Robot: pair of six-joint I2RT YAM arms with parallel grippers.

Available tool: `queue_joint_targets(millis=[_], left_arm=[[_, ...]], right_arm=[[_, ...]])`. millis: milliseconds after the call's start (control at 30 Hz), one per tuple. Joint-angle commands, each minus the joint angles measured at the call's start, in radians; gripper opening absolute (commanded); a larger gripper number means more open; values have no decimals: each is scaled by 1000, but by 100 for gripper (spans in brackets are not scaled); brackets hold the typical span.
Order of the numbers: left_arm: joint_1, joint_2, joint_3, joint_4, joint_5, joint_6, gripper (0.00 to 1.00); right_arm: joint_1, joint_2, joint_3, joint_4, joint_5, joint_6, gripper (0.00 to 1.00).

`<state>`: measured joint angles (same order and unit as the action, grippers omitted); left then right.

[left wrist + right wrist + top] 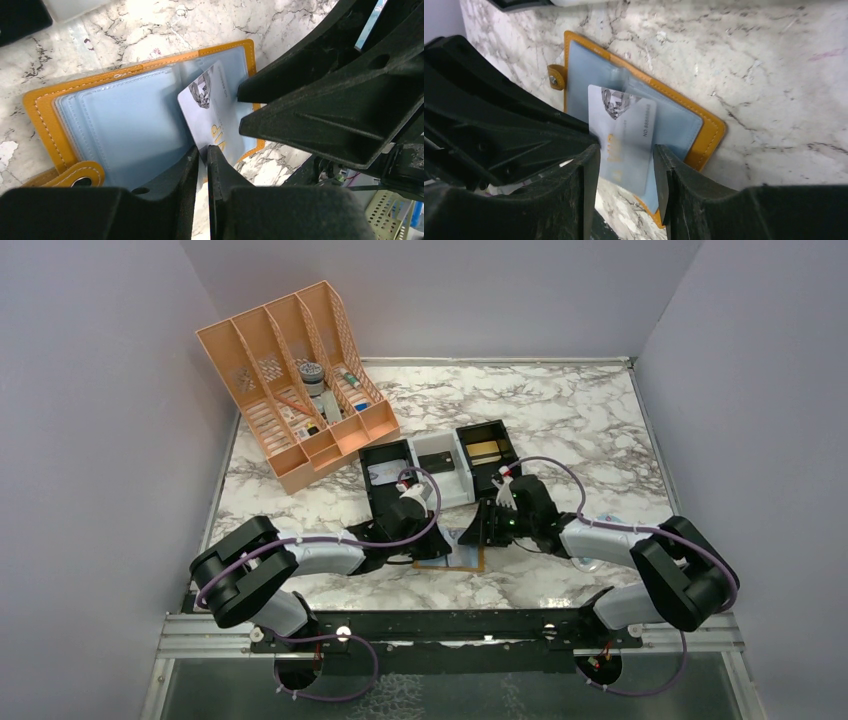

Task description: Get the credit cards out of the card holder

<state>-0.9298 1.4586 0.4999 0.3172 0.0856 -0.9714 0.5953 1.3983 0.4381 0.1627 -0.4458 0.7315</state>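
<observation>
The card holder [470, 568] lies open on the marble between both grippers, with a mustard border [709, 132] and pale blue panels [125, 115]. One credit card [207, 110], pale grey-blue with a diamond logo, sticks out of a pocket and tilts up; it also shows in the right wrist view [629, 135]. My left gripper [202, 150] is shut on this card's near edge. My right gripper [626, 165] is open, its fingers [310, 120] low over the holder on either side of the card. Any other cards in the holder are hidden.
Two black bins [385, 475] [490, 455] with a white bin [440, 455] between them stand just behind the grippers. A peach file organizer [295, 380] with small items stands at the back left. Grey walls enclose the table.
</observation>
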Motion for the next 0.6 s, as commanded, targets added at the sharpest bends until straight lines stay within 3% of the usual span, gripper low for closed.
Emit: queue_joint_targets(millis=[0, 167, 333, 567], left_arm=[[-4, 11, 25, -9, -11, 12, 19], [-4, 56, 23, 44, 25, -22, 31], [-5, 75, 11, 113, 42, -72, 32], [-4, 17, -33, 114, -14, -85, 18]], right_arm=[[0, 14, 8, -98, 109, -24, 45], [0, 41, -22, -66, 81, -15, 45], [0, 77, -37, -35, 56, 3, 44], [-1, 48, -39, -38, 124, -8, 44]])
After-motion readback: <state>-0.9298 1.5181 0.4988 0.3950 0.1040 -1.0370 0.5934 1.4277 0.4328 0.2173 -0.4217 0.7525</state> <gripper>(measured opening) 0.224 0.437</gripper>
